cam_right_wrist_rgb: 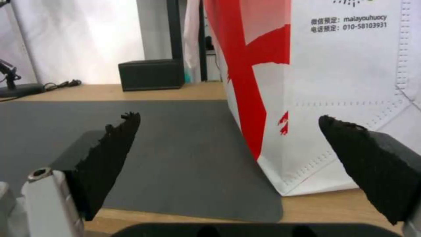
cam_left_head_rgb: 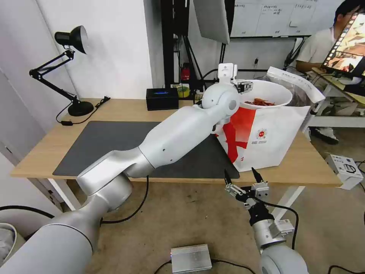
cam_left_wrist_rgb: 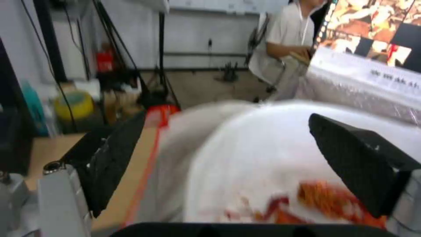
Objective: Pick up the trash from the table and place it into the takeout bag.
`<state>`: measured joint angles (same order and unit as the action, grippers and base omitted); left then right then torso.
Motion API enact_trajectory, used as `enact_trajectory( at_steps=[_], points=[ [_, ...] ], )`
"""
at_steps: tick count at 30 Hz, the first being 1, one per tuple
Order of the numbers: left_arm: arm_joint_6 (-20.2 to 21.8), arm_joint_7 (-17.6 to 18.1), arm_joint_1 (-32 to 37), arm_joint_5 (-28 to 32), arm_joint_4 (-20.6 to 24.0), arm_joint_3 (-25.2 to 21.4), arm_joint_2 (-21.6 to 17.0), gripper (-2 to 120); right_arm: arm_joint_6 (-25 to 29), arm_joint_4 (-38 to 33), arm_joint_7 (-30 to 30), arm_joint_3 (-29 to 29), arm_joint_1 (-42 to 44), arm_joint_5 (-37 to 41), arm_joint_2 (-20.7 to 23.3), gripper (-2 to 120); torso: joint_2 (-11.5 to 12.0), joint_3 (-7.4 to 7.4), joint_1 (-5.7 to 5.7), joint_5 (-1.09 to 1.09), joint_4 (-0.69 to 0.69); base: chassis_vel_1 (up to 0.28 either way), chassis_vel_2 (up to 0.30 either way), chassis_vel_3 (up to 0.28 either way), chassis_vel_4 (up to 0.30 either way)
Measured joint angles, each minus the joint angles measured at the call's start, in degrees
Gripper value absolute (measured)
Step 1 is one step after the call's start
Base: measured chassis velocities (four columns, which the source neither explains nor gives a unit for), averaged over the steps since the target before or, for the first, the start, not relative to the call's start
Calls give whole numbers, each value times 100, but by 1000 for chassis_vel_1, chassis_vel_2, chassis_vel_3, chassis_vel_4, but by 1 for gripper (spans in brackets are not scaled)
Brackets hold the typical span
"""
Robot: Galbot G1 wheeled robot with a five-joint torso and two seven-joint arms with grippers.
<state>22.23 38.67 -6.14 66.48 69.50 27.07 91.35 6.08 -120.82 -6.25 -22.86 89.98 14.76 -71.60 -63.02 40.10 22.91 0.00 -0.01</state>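
The white bowl of red crayfish shells [cam_left_head_rgb: 270, 95] sits in the open mouth of the takeout bag [cam_left_head_rgb: 273, 140], which stands on the right end of the table [cam_left_head_rgb: 38, 152]. My left gripper [cam_left_head_rgb: 246, 86] reaches across the mat to the bowl's near rim. In the left wrist view the left gripper [cam_left_wrist_rgb: 227, 116] is open, its black fingers [cam_left_wrist_rgb: 114, 154] wide apart on either side of the blurred bowl [cam_left_wrist_rgb: 263, 158]. My right gripper [cam_left_head_rgb: 240, 171] hangs open above the table's front edge, facing the bag [cam_right_wrist_rgb: 342, 82] with nothing between its fingers [cam_right_wrist_rgb: 110, 154].
A dark grey mat [cam_left_head_rgb: 106, 140] covers the table's middle. A black tissue box [cam_left_head_rgb: 162, 99] and a tape roll [cam_left_head_rgb: 183, 91] stand at the back edge, a black desk lamp [cam_left_head_rgb: 72, 68] at the back left. A silver box [cam_left_head_rgb: 190, 258] lies on the floor.
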Motion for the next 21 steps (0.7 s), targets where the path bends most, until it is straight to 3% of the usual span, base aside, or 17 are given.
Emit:
enact_trajectory(
  at_steps=[9, 13, 16, 21],
  points=[
    [-218, -398, -26, -635, -133, -23, -2, 100, 0, 0, 0, 0, 0, 0, 0, 100, 0, 0, 0, 0, 1, 0, 0, 0, 0],
    [-375, -811, 38, -1114, -186, -91, -7, 100, 0, 0, 0, 0, 0, 0, 0, 100, 0, 0, 0, 0, 1, 0, 0, 0, 0],
    [-717, -1527, 106, -2071, -215, -128, -180, 100, 0, 0, 0, 0, 0, 0, 0, 100, 0, 0, 0, 0, 0, 0, 0, 0, 0],
    [-916, -1826, 210, -2503, -137, -187, -392, 100, 0, 0, 0, 0, 0, 0, 0, 100, 0, 0, 0, -1, 1, 0, 0, 0, 0]
  ],
)
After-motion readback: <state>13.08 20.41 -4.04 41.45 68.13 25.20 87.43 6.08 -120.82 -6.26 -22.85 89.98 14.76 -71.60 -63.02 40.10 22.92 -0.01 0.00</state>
